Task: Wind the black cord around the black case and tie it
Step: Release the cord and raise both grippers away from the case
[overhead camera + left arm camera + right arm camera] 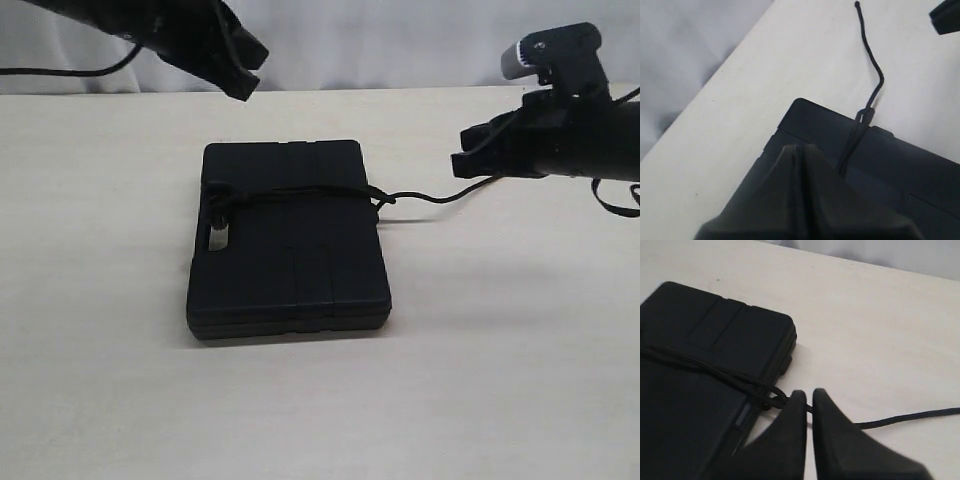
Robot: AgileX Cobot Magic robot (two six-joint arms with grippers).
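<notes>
One black case (288, 240), flat, matte, ribbed, lies mid-desk (100, 380). Black cord (300, 194) crosses its far half, knotted at the handle cut-out, tail trailing right. Beyond, right fingers (809, 400) nearly closed, empty; left fingers (799, 155) closed, raised.

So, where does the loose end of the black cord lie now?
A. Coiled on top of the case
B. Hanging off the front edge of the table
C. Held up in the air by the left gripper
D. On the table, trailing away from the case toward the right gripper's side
D: the black cord crosses the black case, and its free tail lies on the table, running out toward the right gripper.
</notes>
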